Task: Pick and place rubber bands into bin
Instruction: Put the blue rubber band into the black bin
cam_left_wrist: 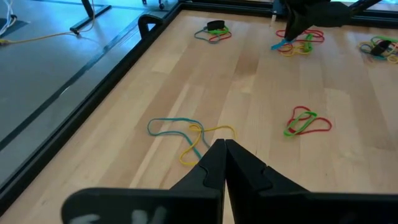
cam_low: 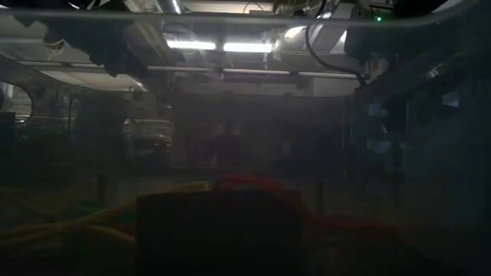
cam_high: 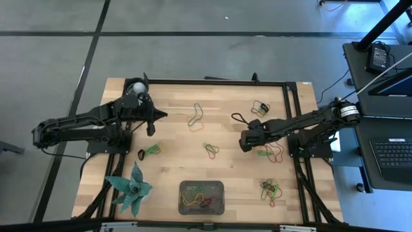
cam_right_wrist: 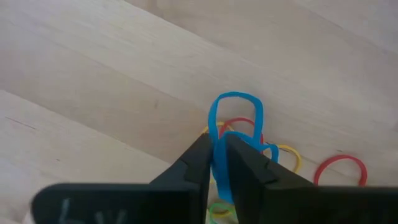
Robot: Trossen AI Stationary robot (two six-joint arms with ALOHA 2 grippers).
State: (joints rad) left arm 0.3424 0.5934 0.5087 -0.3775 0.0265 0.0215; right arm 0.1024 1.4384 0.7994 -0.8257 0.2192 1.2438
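The wooden table (cam_high: 174, 138) carries both arms, the left one reaching in from the left edge, the right one from the right edge. A spiky teal plant (cam_high: 131, 189) sits in the near left corner. The bin (cam_high: 201, 197) lies at the middle of the near edge, with several rubber bands already inside it. The left gripper (cam_high: 156, 116) hangs over the far left part of the table with its fingers pressed together and nothing between them. The right gripper (cam_high: 243, 142) is low over the right half of the table, clamped on a blue rubber band (cam_right_wrist: 235, 124) whose loop sticks up past the fingertips. Other rubber bands (cam_high: 211, 149) lie loose in small clusters across the table: near the middle, toward the far edge, beside the right gripper and in the near right corner.
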